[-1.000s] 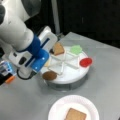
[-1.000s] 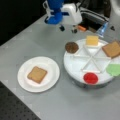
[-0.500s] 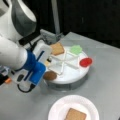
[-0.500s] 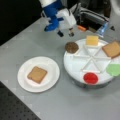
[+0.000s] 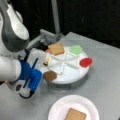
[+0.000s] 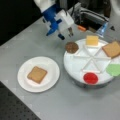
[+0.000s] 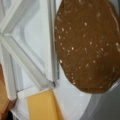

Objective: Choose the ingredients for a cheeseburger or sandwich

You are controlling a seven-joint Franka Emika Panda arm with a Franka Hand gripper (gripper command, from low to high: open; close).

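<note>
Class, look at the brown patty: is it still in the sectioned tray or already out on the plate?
In the tray. The patty lies at the tray edge; the plate holds only a bread square.

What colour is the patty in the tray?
Dark brown with pale specks; the patty shows best in the wrist view.

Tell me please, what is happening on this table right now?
The gripper hangs just above the brown patty, which lies at the edge of the white sectioned tray. It holds nothing. One bread square already lies on the white plate. Cheese, lettuce, the red disc and another bread square remain on the tray.
</note>
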